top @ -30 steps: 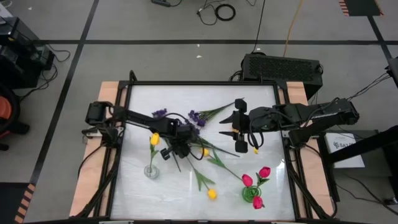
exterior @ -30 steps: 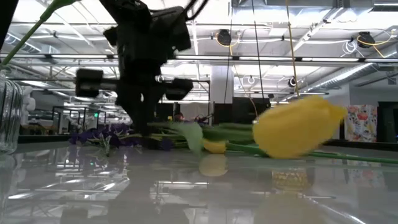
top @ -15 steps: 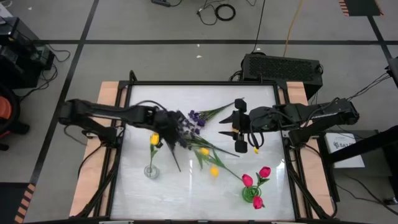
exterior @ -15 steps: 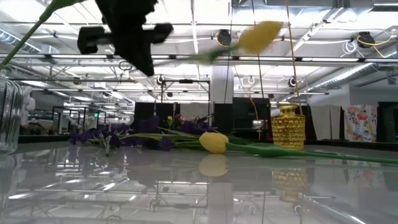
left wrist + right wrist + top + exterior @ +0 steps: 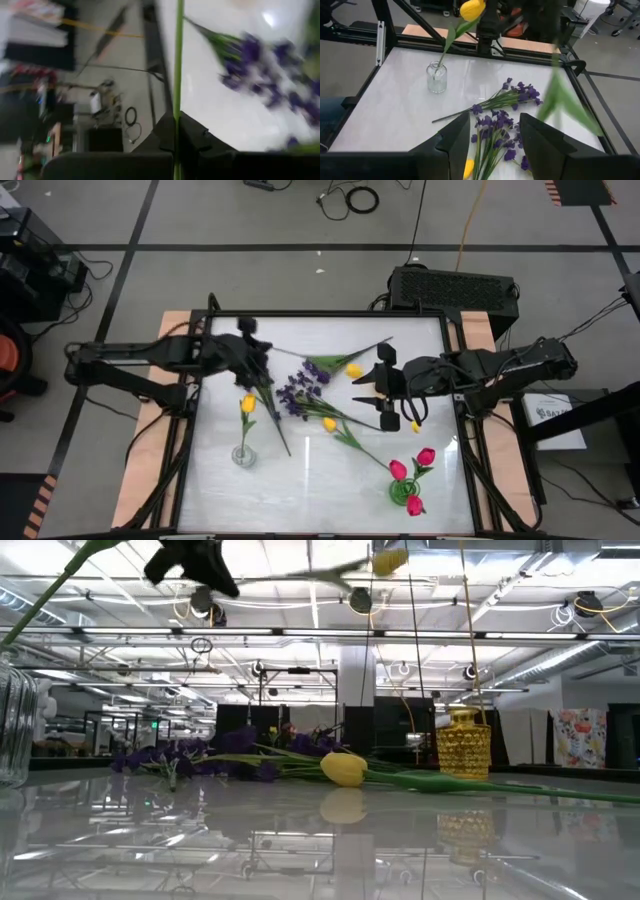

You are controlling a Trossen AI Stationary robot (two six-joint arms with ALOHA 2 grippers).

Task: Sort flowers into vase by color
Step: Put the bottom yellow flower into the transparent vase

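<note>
1. The left pincer (image 5: 248,352) is clamping the green stem (image 5: 177,75) of a yellow tulip (image 5: 353,370) and holding it in the air, at about 10 o'clock on the desk (image 5: 420,340). The stem is running out level toward 3 o'clock, with the bloom far from the grip.
2. That long overhang is the main risk: gripped near its end, the stem is likely bending and swinging, so the bloom could be lagging behind any quick turn.
3. The clear vase (image 5: 243,453) at 7 o'clock is already holding one yellow tulip (image 5: 248,404). Its mouth looks narrow, so the stem end could be missing it, or knocking the leaning flower and tipping the vase.
4. The grip is also close to the stem end, leaving little free length to feed into the vase; the pincer may be needing a regrip.
5. The purple sprigs (image 5: 300,385) and another yellow tulip (image 5: 329,423) are lying at desk centre, right under the carried stem. A low swing could be dragging them.
6. The right pincer (image 5: 388,396) is waiting at 3 o'clock with jaws parted, holding nothing, just beside the raised bloom; a swing that way could be striking it.
7. The pink tulips (image 5: 410,475) are sitting at 5 o'clock in a green vase (image 5: 402,493), well clear.
</note>
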